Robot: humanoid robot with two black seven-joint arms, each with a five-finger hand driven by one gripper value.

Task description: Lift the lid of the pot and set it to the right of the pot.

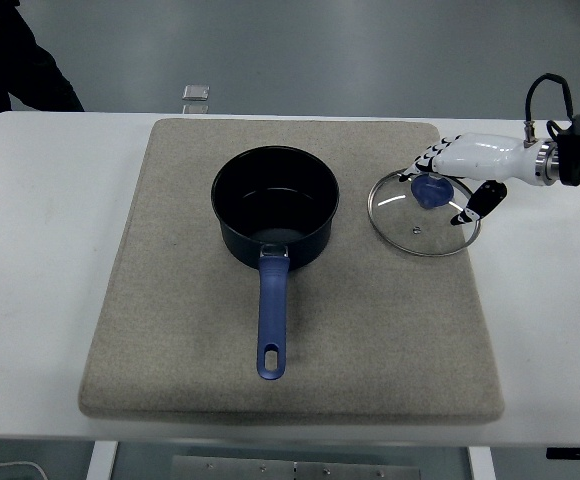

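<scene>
A dark blue pot (275, 205) with a long blue handle (271, 318) stands open on the grey mat (170, 340). To its right the glass lid (422, 215) with a blue knob (430, 190) lies flat on the mat near its right edge. My right hand (452, 180), white with black fingertips, hovers over the lid's far right side. Its fingers are spread apart and off the knob, holding nothing. The left arm is out of view.
A small grey square object (197, 93) is just beyond the white table's back edge. A person's dark clothing (10, 60) shows at the top left corner.
</scene>
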